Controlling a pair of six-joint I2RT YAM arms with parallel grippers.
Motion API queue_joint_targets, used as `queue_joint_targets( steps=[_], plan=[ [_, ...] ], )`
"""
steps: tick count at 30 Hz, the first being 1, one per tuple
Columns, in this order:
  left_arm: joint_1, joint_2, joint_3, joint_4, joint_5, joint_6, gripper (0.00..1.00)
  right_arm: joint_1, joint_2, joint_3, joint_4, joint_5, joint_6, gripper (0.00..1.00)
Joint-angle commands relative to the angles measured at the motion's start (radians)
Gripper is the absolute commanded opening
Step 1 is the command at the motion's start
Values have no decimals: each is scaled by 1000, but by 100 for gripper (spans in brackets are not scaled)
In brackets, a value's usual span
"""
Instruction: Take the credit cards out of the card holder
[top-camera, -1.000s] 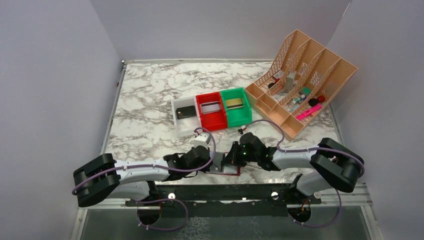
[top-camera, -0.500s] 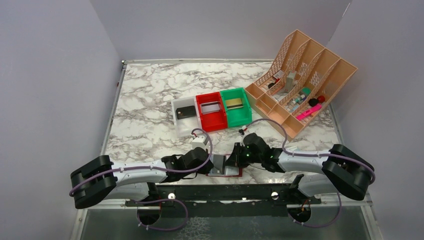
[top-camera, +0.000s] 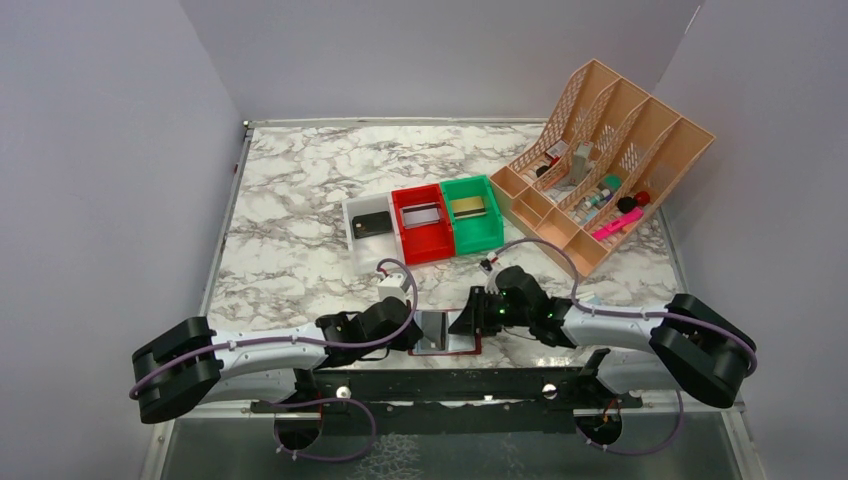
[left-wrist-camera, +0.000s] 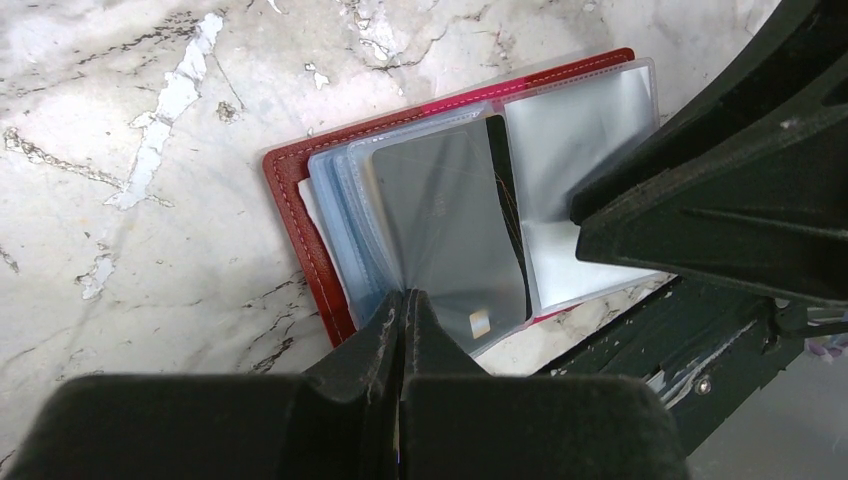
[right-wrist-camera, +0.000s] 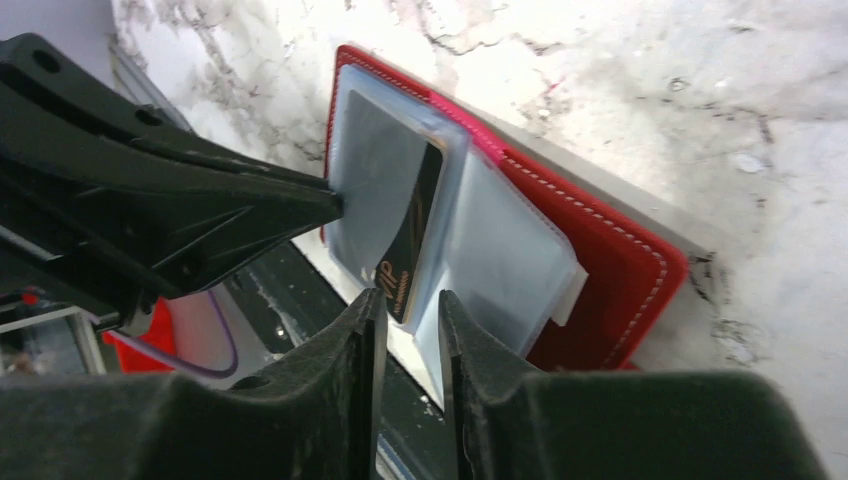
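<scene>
Both still near the middle, left tool (left-wrist-camera: 400, 312) pinched shut on card holder (left-wrist-camera: 290, 205) sleeve, right tool (right-wrist-camera: 408, 305) slightly open astride black card (right-wrist-camera: 413, 250)

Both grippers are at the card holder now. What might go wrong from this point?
1. The left gripper is pinched on the sleeves of the card holder. A pull may lift or drag the whole holder instead of steadying it.
2. The right gripper straddles a corner of the black card with a gap. Closing may catch the sleeve too, or slip off.
3. The holder lies at the near edge of the table, just short of the dark rail, so it may slide off.
</scene>
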Motion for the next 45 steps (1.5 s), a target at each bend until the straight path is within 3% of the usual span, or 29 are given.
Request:
queue_joint_targets(
  steps=[1,12,15,24,31,37,45],
  plan=[
    [-5,4,-25,-56,25,-6,0,-4,10,2,57,-81,-29,33],
    [-5,40,-15,-35,38,-6,0,41,204,121,-32,39,-75,36],
    [-5,42,-12,-35,42,-2,0,51,215,127,-68,84,-94,35],
    [-5,45,-6,-35,40,-3,0,78,204,107,13,34,-119,33],
    [-5,33,-7,-35,44,-5,0,78,224,136,1,67,-107,15],
    [-5,14,-9,-61,30,-10,0,78,142,144,-64,146,-84,1],
    [-5,-24,-4,-122,-5,-14,0,75,114,142,-85,149,-90,1]
  ],
)
